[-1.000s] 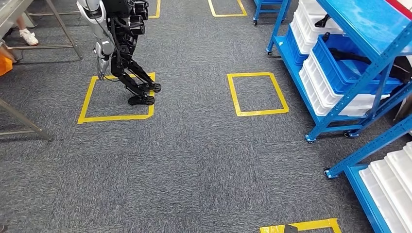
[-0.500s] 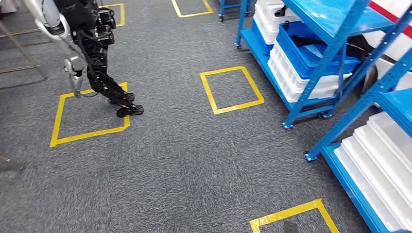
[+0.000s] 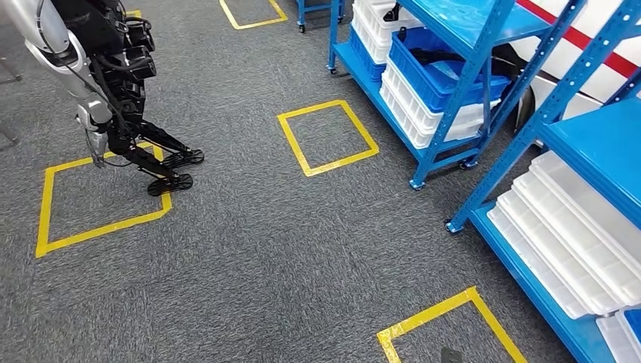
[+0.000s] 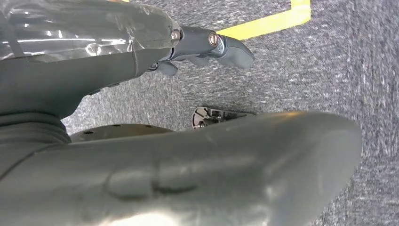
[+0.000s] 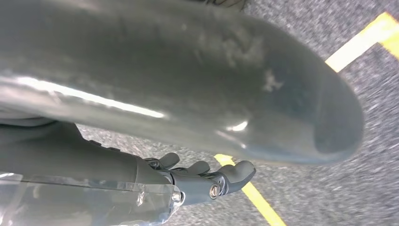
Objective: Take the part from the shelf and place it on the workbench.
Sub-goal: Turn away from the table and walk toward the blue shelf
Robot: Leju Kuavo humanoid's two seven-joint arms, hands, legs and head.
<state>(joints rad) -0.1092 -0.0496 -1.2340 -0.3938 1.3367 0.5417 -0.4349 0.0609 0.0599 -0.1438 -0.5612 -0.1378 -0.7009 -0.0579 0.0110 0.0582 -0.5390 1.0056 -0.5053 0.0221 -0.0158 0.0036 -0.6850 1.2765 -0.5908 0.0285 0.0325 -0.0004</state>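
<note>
Your left hand (image 4: 207,47) hangs at your side over the grey carpet (image 3: 287,242), fingers loosely curled, nothing in it. Same deal with your right hand (image 5: 207,181): curled a bit, holding nothing. Off ahead and to your right stands the blue shelf (image 3: 461,83), and the dark part (image 3: 435,57) sits in a blue bin (image 3: 423,83) on it, well apart from both hands. Another humanoid robot (image 3: 113,83) stands off to your left by a yellow taped square (image 3: 98,197).
</note>
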